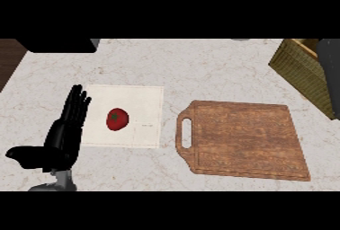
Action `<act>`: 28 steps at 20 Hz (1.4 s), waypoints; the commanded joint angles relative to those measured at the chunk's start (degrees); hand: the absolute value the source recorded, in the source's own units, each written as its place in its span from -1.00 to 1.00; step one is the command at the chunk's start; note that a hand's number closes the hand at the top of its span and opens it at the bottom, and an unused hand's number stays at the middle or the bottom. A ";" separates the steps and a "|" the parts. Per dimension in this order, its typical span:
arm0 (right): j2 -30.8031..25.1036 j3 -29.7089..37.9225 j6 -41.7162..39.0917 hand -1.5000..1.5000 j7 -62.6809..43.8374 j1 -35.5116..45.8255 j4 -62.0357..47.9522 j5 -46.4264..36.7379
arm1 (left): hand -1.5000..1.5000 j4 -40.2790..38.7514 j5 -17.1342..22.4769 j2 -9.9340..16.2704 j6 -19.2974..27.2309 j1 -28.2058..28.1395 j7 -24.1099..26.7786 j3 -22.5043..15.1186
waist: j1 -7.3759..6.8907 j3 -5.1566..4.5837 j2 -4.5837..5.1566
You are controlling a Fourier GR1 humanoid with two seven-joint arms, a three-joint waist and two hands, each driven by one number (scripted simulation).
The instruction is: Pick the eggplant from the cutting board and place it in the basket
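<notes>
The left hand (66,123) rests with fingers straight and apart — holding nothing. Just right of it lies a tomato (118,119) on a white mat (143,114); further right, the cutting board (246,139) — beyond it, the basket (302,74).

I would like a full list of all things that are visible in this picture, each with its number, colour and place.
Counter: one, pale marbled, fills most of the view.
Cutting board: one, brown wood with a handle slot at its left end, right of centre; nothing lies on it.
Mat: one, white, left of the cutting board.
Tomato: one, red with a green stem spot, on the mat.
Basket: one, olive woven, upper right, partly cut off.
Dark object: one, black, upper left edge; cannot tell what it is.
Eggplant: none visible.
Left hand: one, black, fingers straight, at the mat's left edge.
Dark grey shape: one, over the basket; perhaps the right arm, cannot tell.
</notes>
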State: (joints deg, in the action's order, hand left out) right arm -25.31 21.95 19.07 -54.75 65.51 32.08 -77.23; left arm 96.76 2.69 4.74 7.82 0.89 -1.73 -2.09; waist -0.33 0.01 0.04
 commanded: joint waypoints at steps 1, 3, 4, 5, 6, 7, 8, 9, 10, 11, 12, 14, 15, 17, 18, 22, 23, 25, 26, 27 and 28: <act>-0.56 0.50 -0.52 1.00 1.66 -4.34 2.15 2.87 | 0.00 2.76 0.42 0.30 -0.24 -1.78 -0.73 0.52 | -0.06 0.00 -0.06; 0.26 -0.42 -1.59 1.00 -0.08 -4.83 5.40 3.26 | 0.00 -1.98 1.34 1.85 -1.78 2.73 -0.36 2.89 | 0.34 -0.02 -0.10; -0.46 1.41 5.07 1.00 3.93 -7.08 1.30 4.36 | 0.00 -1.62 -0.16 -0.93 -0.15 0.27 1.29 0.22 | -0.25 0.01 0.18; -0.08 0.66 4.20 1.00 3.83 -8.99 3.80 4.51 | 0.00 4.51 0.62 0.35 -0.70 -2.11 -2.66 0.12 | -0.17 0.01 -0.05; -0.45 0.12 2.09 1.00 1.69 -5.68 3.06 4.16 | 0.00 -3.77 1.00 1.05 -2.62 0.01 4.26 2.49 | -0.16 -0.02 0.10; -1.20 0.98 3.59 1.00 4.29 -9.90 4.64 5.69 | 0.00 0.46 -0.39 -0.10 -1.01 -2.01 1.20 0.22 | 0.00 0.00 -0.02; 0.54 0.08 5.33 1.00 2.27 -8.89 2.01 4.38 | 0.00 0.89 -0.74 -0.74 -0.15 -0.97 0.97 0.10 | -0.36 0.00 0.11; -2.05 0.71 1.62 1.00 3.47 -7.86 3.46 6.00 | 0.00 1.44 -1.69 -1.71 -0.04 -2.53 1.17 -1.72 | -0.21 0.00 0.03; 0.45 -0.88 2.38 1.00 0.65 -9.31 7.64 5.22 | 0.00 -0.07 -1.19 -0.25 -0.14 0.77 -1.56 0.24 | 0.17 -0.02 -0.08; -2.88 2.76 7.61 1.00 6.68 -9.04 0.57 7.53 | 0.00 1.82 1.36 0.97 -1.98 0.75 -2.13 1.69 | -0.67 0.03 0.29; -1.72 1.78 6.47 1.00 4.50 -8.14 1.03 7.20 | 0.00 -2.57 -1.83 -1.63 0.17 0.39 2.06 -0.29 | -0.41 0.00 0.22; -1.29 0.26 2.19 1.00 2.22 -13.48 10.05 7.73 | 0.00 -0.14 0.65 1.02 -1.83 0.40 -0.57 2.39 | 0.57 -0.03 -0.25; -2.41 3.12 10.38 1.00 4.03 -14.05 3.28 7.82 | 0.00 -0.70 -1.29 -1.61 -0.67 -1.08 2.73 -0.55 | -0.24 0.02 0.18; -3.85 4.22 8.92 1.00 4.71 -14.29 3.73 9.75 | 0.00 -0.25 -2.36 -2.14 0.47 -1.88 2.51 -0.89 | -0.09 0.02 0.07; -0.97 2.28 8.28 1.00 1.02 -14.07 5.22 8.45 | 0.00 0.91 0.44 0.80 -1.93 0.35 -1.15 1.95 | -0.05 0.00 -0.01; -4.90 2.30 2.19 -1.00 6.70 -14.82 5.89 12.34 | 0.00 -1.30 -0.43 -0.22 -1.63 -1.26 1.86 1.84 | 0.00 -0.01 -0.02; -5.59 2.64 4.65 -1.00 7.36 -12.49 2.03 12.23 | 0.00 -2.07 -0.02 -0.56 -2.45 -0.84 3.70 1.67 | -0.39 0.00 0.15; -4.67 2.73 7.10 -1.00 8.94 -16.33 5.81 13.79 | 0.00 1.17 0.25 0.39 -1.79 0.80 -1.69 2.30 | -0.12 0.01 0.03; -4.03 2.64 9.79 -1.00 8.39 -12.79 2.85 12.93 | 0.00 0.66 -3.06 -2.53 0.91 0.67 -0.69 -1.11 | -0.55 0.03 0.19; -1.00 1.45 11.98 -1.00 7.60 -16.17 5.75 12.55 | 0.00 0.78 -2.59 -2.51 -0.60 -3.47 3.14 -1.31 | -0.33 0.00 0.04; -3.70 3.24 14.83 -1.00 11.64 -15.99 3.75 13.79 | 0.00 4.52 -1.43 -0.69 -1.17 -2.44 -1.46 -0.28 | -0.70 0.05 0.16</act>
State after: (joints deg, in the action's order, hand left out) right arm -28.67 24.39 27.99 -46.70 50.72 36.92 -64.80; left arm 97.57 1.50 3.75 6.78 0.01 -1.20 -1.63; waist -0.62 -0.11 -0.02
